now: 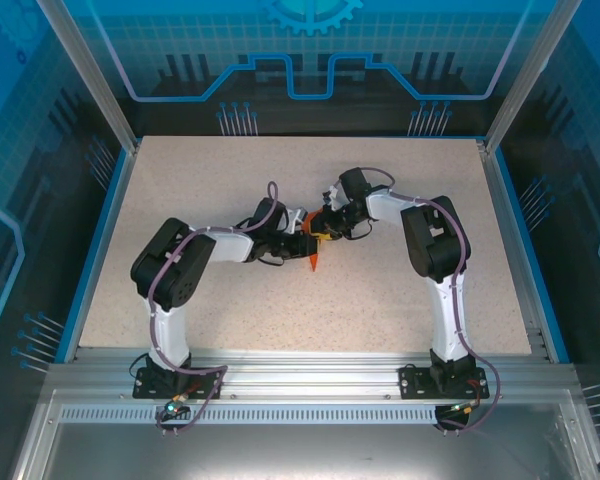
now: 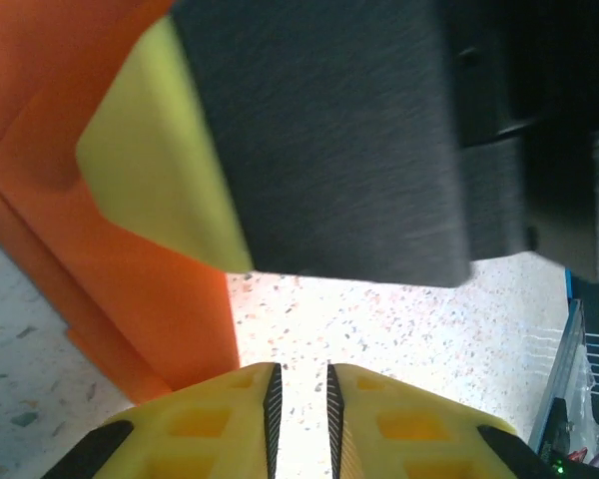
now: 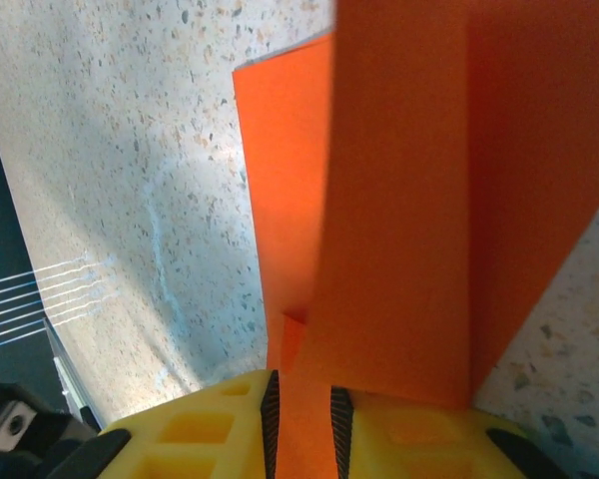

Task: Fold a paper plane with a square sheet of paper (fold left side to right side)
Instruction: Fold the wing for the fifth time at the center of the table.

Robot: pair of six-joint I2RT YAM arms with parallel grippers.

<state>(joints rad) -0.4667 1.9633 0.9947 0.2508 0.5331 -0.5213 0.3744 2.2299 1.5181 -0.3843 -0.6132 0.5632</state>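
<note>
I am counting two arms, two claws and one piece of orange paper on the speckled table (image 1: 230,180). On the left of the overhead view, the left arm (image 1: 170,270) is reaching in toward the middle of the table. The left gripper (image 1: 298,243) is sitting just to the left of the paper plane (image 1: 315,260).

From the left wrist camera, its two yellow fingers (image 2: 210,419) are clenching down to a thin slit. I am seeing bare table through that slit, so this claw is grasping nothing. The orange paper is running down the left of that view, just beside the left-hand finger, and I cannot tell whether they are touching. A yellow-and-black finger of the other claw is lying against the paper higher up.

In the middle, the overhead camera is giving me the outline: a small, narrow shape with its point aiming at the near edge. I cannot tell whether the point is resting on the table.

To its right, the right gripper (image 1: 327,226) is part open at the far end of the plane. The right wrist camera is giving me the detail: several orange layers are overlapping along straight creases and running down between the black pads, which are standing apart. The right arm (image 1: 435,240) is bending in from the right.
</note>
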